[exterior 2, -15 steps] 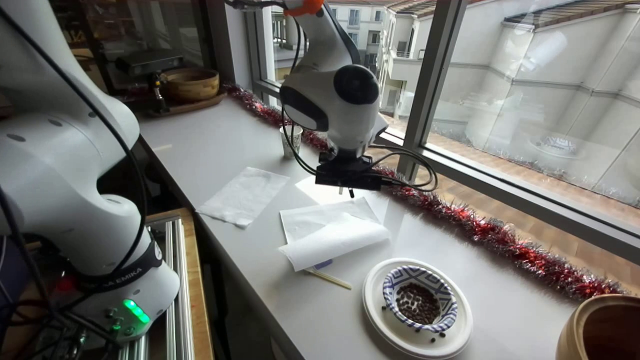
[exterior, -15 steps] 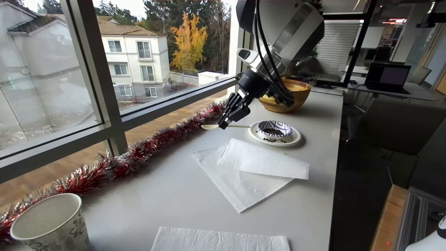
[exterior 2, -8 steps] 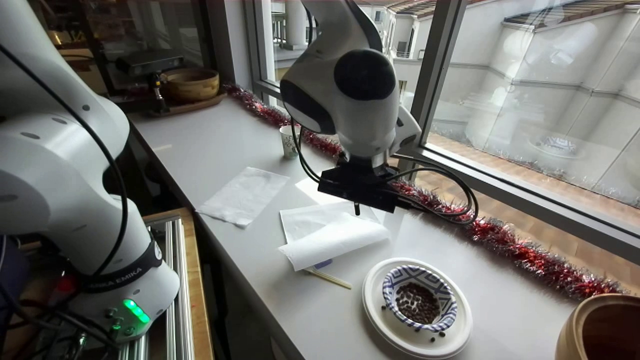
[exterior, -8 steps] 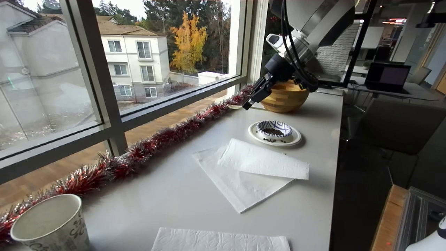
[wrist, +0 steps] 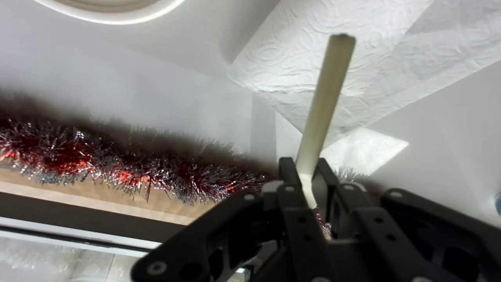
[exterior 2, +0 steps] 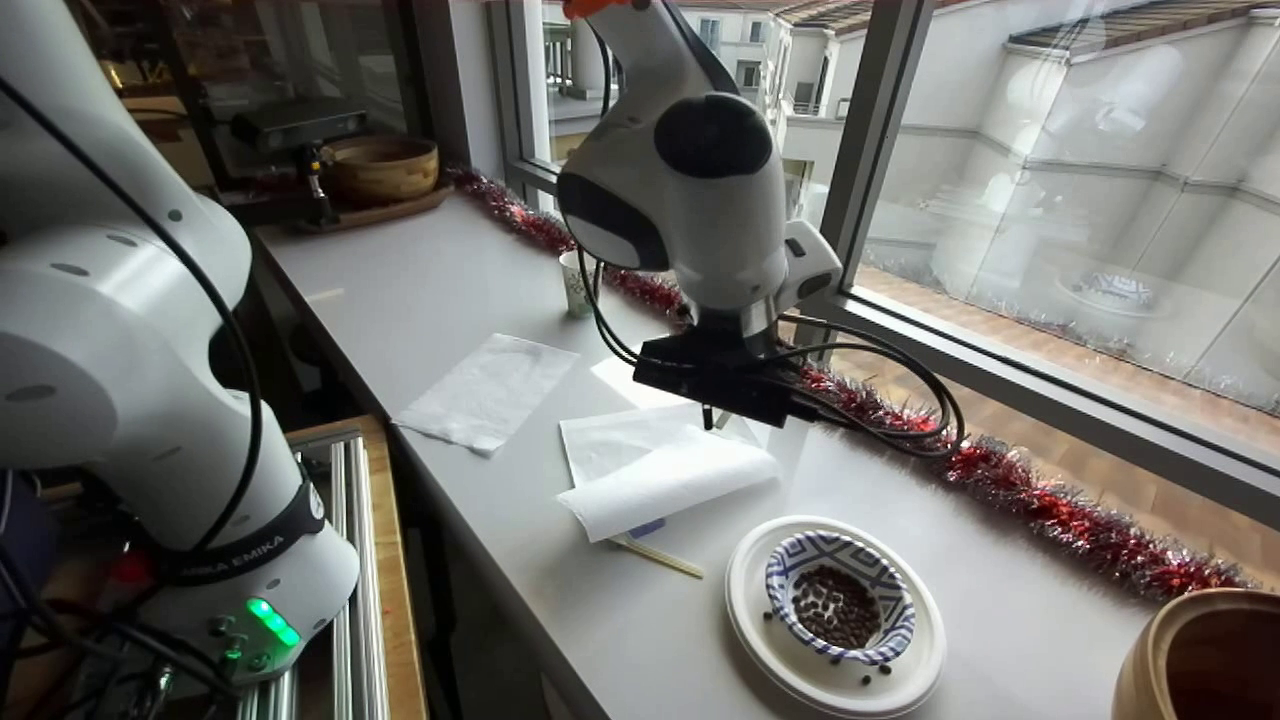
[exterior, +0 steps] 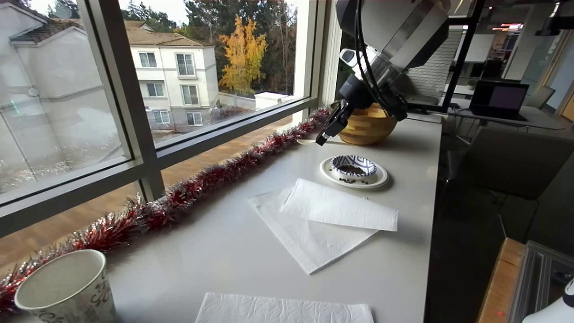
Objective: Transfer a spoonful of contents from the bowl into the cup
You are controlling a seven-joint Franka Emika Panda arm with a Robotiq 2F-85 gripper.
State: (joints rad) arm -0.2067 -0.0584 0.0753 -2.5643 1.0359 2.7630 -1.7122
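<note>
Jaws grip the spoon [wrist: 324,105], right of centre in the wrist view, near its scoop [exterior: 306,141], likely for control; bowl [exterior 2: 891,590] sits on plate [exterior 2: 740,600], presumably against spills, lower right in an exterior view; cup [exterior: 65,285] stands lower left in an exterior view.

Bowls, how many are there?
3: a patterned bowl on the plate, a wooden bowl near it, another wooden bowl far back in an exterior view. Others may be hidden.

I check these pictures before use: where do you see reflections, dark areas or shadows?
In an exterior view, the window reflects the patterned bowl and plate; in an exterior view, the chair is very dark; in the wrist view, the paper towel casts a soft shadow.
</note>
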